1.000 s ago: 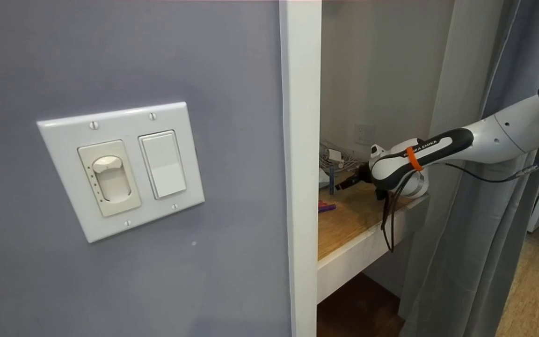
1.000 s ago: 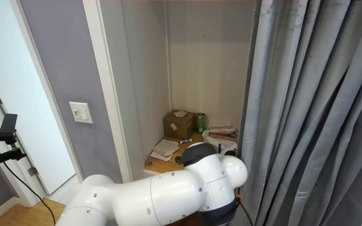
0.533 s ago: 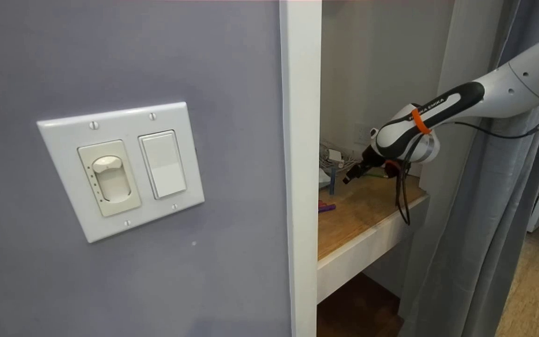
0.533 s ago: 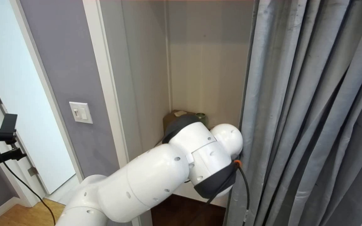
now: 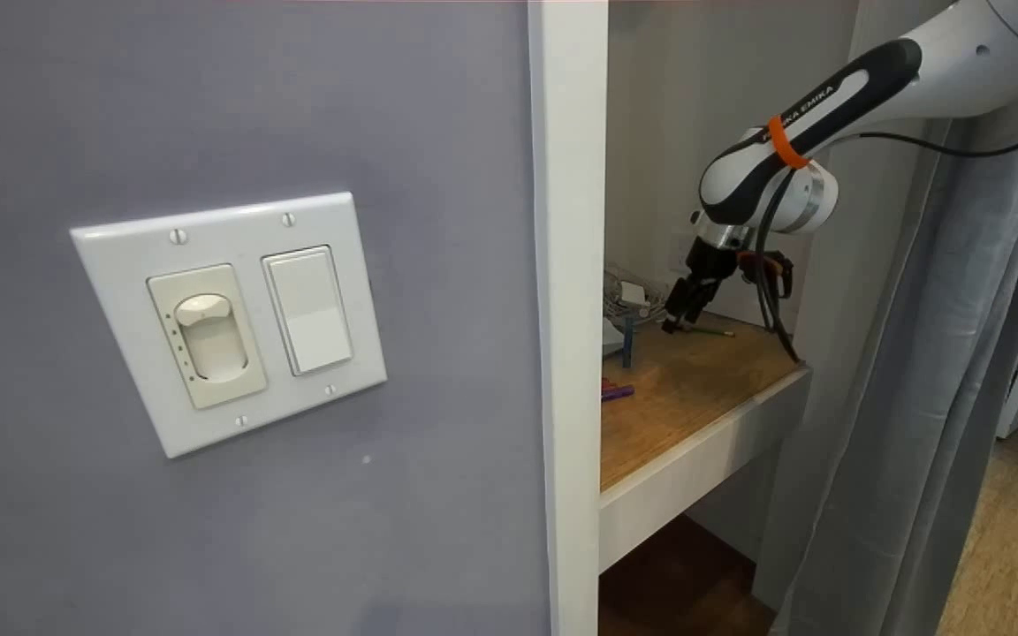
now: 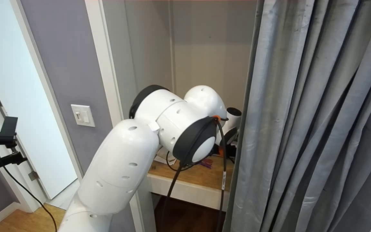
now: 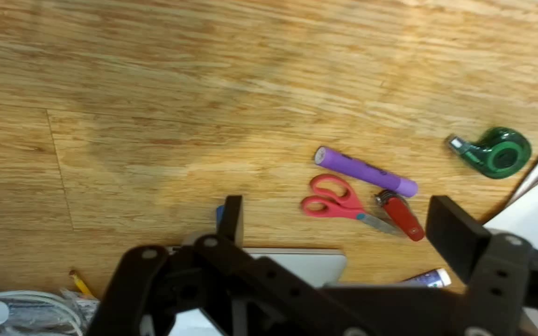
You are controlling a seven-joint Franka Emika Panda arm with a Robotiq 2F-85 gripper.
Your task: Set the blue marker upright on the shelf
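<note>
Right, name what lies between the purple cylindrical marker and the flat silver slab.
In the wrist view, red-handled metal scissors lie on the tan wooden shelf between the purple marker and slab, a red pocketknife by their blades.

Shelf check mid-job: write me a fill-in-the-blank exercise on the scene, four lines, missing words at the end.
As the task asks, the blue marker stands ____ on the shelf.
With its jaws wide apart, the tool is ____.
In the wrist view, the tape dispenser is coloured ____.
In that image, the scissors lie to the tape dispenser's ____ (left or right).

Missing words: upright; open; green; left.
</note>
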